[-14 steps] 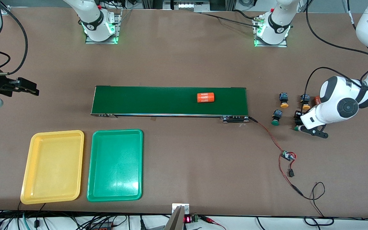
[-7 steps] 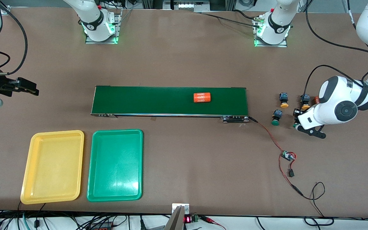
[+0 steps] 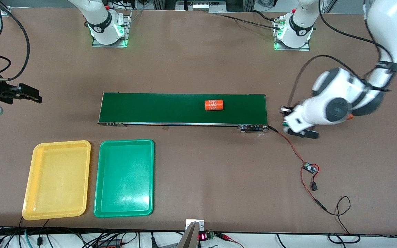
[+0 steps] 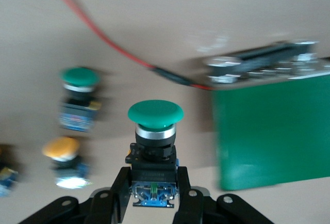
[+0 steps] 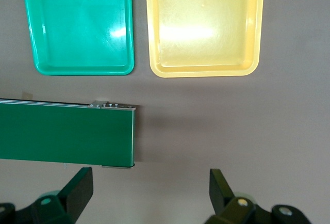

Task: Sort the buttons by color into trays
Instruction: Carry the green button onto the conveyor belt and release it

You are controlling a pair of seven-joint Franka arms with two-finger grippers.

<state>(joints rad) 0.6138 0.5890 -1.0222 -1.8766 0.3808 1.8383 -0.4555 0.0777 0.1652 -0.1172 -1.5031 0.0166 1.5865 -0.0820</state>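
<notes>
Left wrist view: left gripper [image 4: 153, 193] clamped on a green-capped button [image 4: 154, 131], up over the table by the conveyor belt [image 3: 183, 108] end. Right gripper [image 5: 149, 193] wide open, waiting. Yellow tray [image 3: 57, 179] and green tray [image 3: 124, 177] near the table's front edge.

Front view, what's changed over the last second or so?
The left tool, shut on a green button, lifted it from the button cluster and carried it toward the conveyor belt. The orange cylinder slid along the belt toward the right arm's end. The right tool, open, and both trays stayed put.
</notes>
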